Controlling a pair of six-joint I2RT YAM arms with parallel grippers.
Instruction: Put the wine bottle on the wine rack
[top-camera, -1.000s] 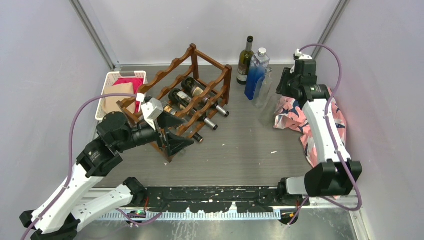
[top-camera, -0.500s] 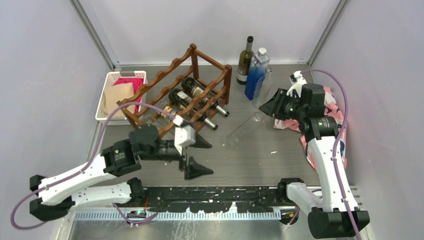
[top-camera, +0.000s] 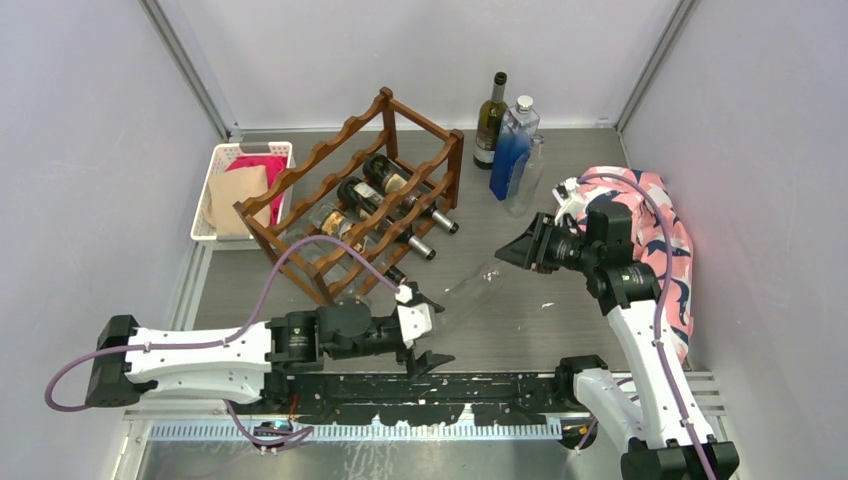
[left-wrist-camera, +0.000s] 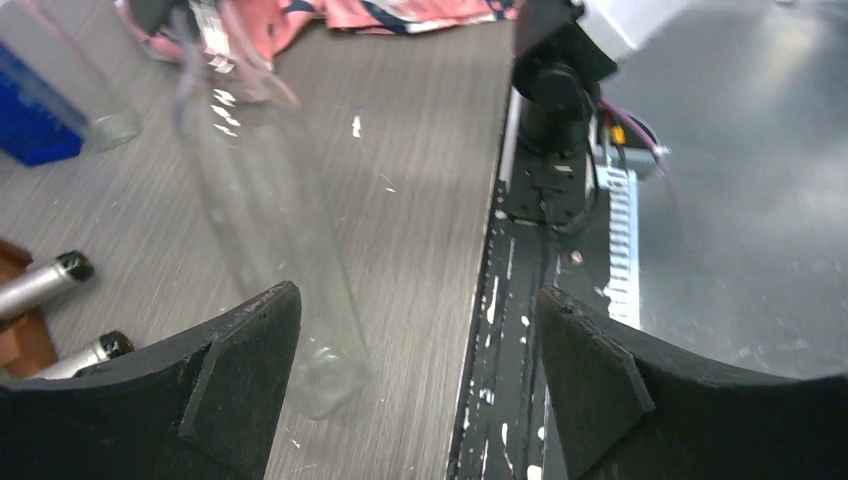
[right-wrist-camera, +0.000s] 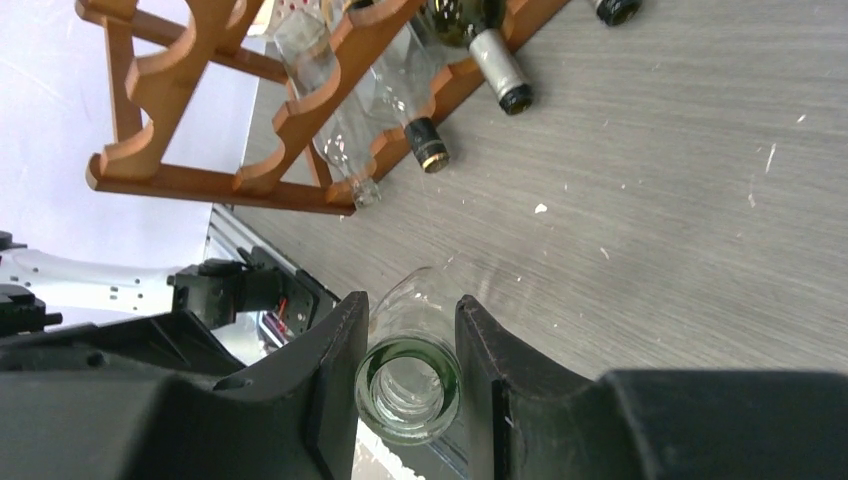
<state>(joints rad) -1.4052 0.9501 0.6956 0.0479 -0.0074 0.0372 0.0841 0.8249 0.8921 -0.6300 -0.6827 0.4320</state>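
Claw on the right arm (right-wrist-camera: 408, 340) is clamped on the neck of the clear wine bottle (top-camera: 472, 285), which slants low over the counter (top-camera: 520, 335) toward the left claw (left-wrist-camera: 415, 330), its jaws wide apart. The bottle is not yet racked, I judge: the wine rack (right-wrist-camera: 200, 185) stands apart. The right wrist view and the top external view show the grip; the left wrist view shows the bottle's base just beside one finger.

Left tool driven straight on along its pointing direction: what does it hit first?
Likely the clear bottle, gripped at its neck by the right tool: its base lies just ahead, between the left tool's open fingers. Depth uncertain.
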